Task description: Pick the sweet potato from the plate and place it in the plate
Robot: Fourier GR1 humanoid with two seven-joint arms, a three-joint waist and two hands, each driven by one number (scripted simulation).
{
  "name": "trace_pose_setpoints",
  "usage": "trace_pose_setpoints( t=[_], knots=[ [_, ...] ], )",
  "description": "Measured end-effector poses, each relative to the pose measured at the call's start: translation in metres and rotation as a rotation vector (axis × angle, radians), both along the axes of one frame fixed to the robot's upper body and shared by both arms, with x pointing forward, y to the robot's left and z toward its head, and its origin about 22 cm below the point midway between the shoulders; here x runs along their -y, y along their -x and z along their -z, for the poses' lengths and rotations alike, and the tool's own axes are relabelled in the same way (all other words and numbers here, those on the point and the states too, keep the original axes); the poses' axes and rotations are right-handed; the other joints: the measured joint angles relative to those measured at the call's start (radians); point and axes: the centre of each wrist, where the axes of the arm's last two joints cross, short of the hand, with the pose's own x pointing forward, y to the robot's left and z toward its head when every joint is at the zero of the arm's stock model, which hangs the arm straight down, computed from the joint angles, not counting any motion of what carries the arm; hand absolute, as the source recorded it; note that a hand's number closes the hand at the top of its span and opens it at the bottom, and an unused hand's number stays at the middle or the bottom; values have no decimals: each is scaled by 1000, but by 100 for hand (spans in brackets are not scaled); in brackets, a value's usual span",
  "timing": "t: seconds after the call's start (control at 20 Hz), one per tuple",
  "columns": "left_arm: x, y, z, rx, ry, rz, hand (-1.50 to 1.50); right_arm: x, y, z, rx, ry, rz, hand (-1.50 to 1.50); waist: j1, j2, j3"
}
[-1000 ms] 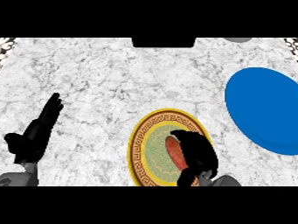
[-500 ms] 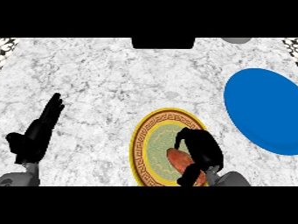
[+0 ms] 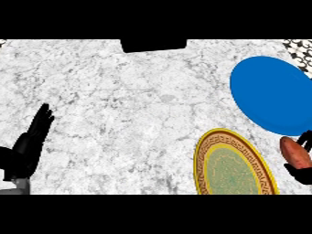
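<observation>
Sweet potato, clasped in the right hand's curled fingers, hangs between the gold-rimmed plate and the blue plate, its likely destination; the left hand rests open near the tabletop's left edge.

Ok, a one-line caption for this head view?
Right robot hand holds sweet potato between gold-rimmed plate and blue plate.
</observation>
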Motion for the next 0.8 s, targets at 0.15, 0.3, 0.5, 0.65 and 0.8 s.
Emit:
trace_pose_setpoints(
  t=[0.15, 0.3, 0.5, 0.65, 0.8],
  knots=[
    [2, -2, -1, 4, 8, 9, 0, 63, 20, -20, 98, 9, 39, 150, 8, 2, 1],
    [3, -3, -4, 8, 9, 18, 0, 117, 49, -39, 179, 3, 50, 150, 24, 3, 0],
    [7, -7, -4, 9, 7, 47, 0, 168, 89, -59, 288, -8, 47, 150, 50, 6, -3],
    [7, -7, -4, 7, 3, 61, 0, 192, 109, -77, 383, -7, 45, 150, 65, 7, -4],
    [6, -10, -4, 4, -2, 65, 0, 205, 115, -92, 496, 0, 42, 150, 76, 8, -5]
  ],
)
